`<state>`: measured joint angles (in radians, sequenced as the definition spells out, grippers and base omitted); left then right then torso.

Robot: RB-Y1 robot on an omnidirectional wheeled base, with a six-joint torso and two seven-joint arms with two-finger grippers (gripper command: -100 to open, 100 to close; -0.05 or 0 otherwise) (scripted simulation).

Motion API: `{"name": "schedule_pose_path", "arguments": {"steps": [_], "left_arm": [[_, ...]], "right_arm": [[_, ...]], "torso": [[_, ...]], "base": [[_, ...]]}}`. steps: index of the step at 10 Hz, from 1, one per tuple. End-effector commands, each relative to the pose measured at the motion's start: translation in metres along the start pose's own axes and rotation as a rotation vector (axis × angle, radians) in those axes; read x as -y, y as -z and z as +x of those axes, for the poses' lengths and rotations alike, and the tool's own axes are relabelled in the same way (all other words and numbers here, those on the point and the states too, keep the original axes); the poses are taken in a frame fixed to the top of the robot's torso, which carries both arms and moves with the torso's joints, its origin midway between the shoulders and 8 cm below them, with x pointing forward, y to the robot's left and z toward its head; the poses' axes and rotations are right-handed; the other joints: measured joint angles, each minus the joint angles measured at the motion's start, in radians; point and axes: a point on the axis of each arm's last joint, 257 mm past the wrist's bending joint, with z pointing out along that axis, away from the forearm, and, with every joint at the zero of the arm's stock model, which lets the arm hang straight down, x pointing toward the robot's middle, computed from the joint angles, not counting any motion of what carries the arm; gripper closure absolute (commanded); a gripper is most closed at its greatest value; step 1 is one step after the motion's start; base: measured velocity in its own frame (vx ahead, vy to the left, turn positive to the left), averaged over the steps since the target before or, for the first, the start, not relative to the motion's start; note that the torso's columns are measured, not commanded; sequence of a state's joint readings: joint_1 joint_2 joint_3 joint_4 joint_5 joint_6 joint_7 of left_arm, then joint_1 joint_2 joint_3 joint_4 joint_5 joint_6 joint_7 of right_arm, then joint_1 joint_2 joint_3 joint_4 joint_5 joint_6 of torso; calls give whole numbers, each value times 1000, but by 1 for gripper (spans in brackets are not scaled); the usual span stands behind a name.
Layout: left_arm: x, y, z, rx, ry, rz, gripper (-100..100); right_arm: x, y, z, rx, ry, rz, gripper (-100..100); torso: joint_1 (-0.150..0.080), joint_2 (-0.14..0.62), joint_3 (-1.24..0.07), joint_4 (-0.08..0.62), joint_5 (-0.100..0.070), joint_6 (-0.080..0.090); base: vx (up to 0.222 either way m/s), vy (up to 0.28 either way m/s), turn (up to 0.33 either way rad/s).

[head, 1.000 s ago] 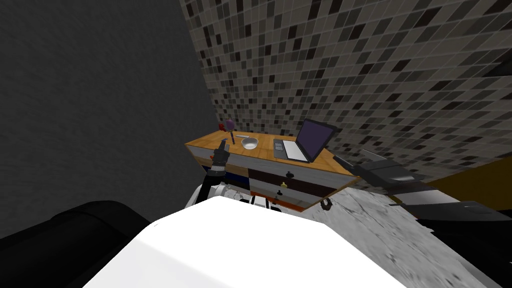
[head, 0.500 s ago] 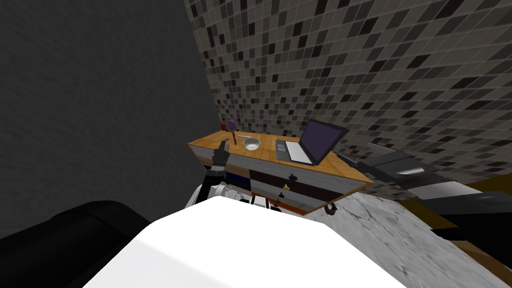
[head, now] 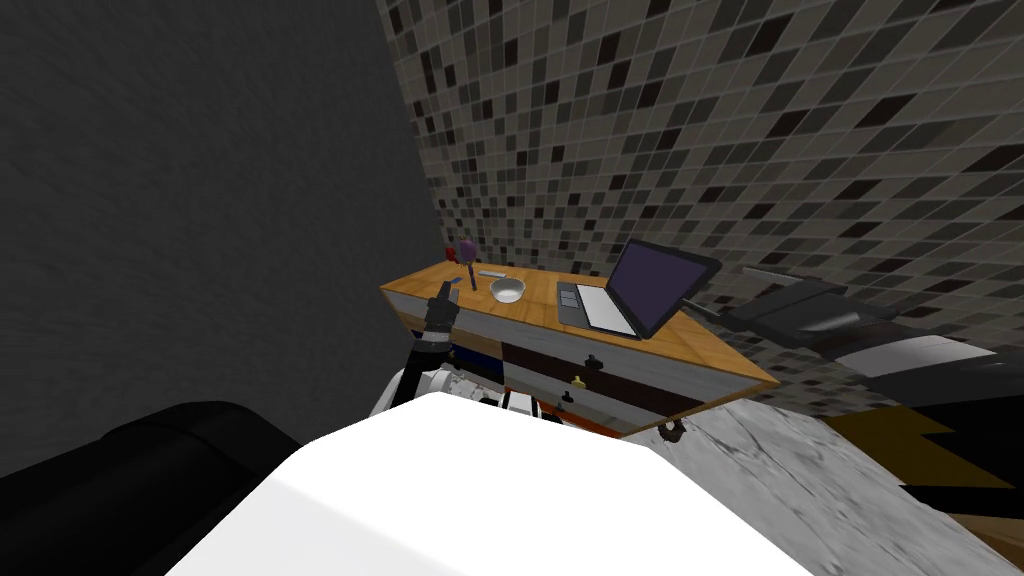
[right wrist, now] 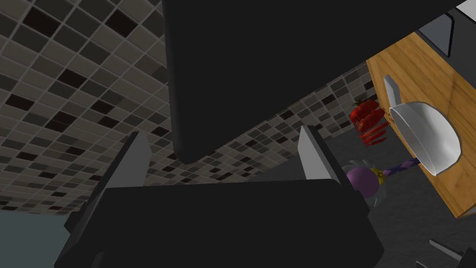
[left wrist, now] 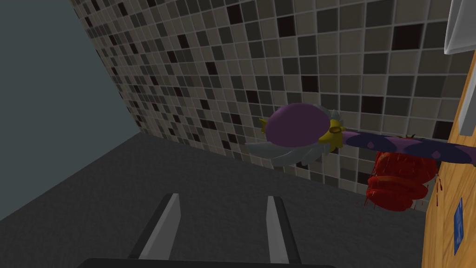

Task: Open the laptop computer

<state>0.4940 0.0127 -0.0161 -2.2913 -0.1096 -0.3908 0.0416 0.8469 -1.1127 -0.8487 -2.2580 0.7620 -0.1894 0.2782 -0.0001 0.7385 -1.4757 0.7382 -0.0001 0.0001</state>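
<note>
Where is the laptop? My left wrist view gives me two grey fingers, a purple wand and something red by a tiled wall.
Observer: The head view has the laptop on the wooden desk, right of a white bowl.
Operator: Is it shut?
Observer: No, its lid stands raised off the keyboard.
Operator: And the other hand?
Observer: The right gripper is open, a dark flat slab close ahead of it.

left claw [left wrist: 223,197], two thin light grey blades tapering up off a flat black box, right claw [right wrist: 222,131], same grey blades on a bulky dark box with chamfered corners, left arm [head: 432,322], dark blocky wrist, white link at its 6 o'clock
</note>
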Motion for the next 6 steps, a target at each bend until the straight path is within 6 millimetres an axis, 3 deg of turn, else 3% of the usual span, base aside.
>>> {"name": "schedule_pose_path", "arguments": {"steps": [1, 3, 4, 6], "left_arm": [[0, 0, 0, 0, 0, 0, 0], [0, 0, 0, 0, 0, 0, 0], [0, 0, 0, 0, 0, 0, 0], [0, 0, 0, 0, 0, 0, 0]], "right_arm": [[9, -7, -7, -1, 106, -11, -100], [8, -5, -5, -1, 84, -8, -100], [8, -5, -5, -1, 84, -8, 100], [-2, -8, -17, -1, 199, -59, 100]], "torso": [[-1, 1, 1, 0, 0, 0], [0, 1, 1, 0, 0, 0], [0, 0, 0, 0, 0, 0], [3, -2, -1, -1, 3, 2]], "base": [[0, 0, 0], [0, 0, 0], [0, 0, 0], [43, 60, -159]]}}
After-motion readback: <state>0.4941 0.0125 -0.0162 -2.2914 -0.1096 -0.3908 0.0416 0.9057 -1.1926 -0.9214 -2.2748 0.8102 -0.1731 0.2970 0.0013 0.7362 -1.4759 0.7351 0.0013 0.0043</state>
